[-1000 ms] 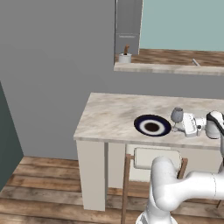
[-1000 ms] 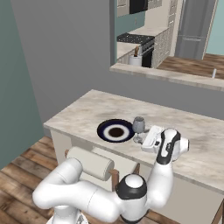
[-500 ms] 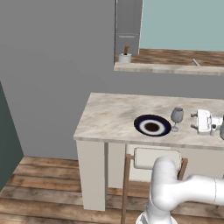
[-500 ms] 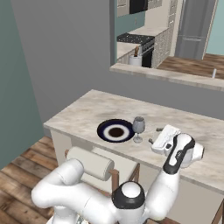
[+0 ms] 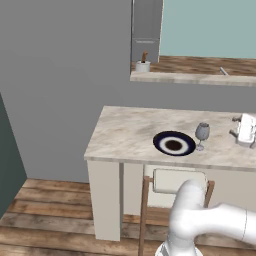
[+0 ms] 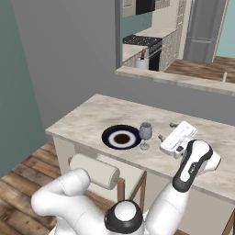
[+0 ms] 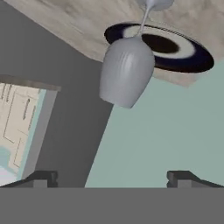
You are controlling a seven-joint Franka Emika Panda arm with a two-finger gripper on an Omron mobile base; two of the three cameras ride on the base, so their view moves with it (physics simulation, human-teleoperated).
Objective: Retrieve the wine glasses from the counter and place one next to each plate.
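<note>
A plate (image 5: 173, 144) is laid flat on the counter (image 5: 130, 135), toward its near edge. A wine glass (image 5: 202, 133) is stood upright just beside the plate, on its right in the left base view. Farther right, apart from the glass, the gripper (image 6: 168, 132) is held above the counter. A stool (image 5: 179, 182) is tucked under the near edge, below the plate.
</note>
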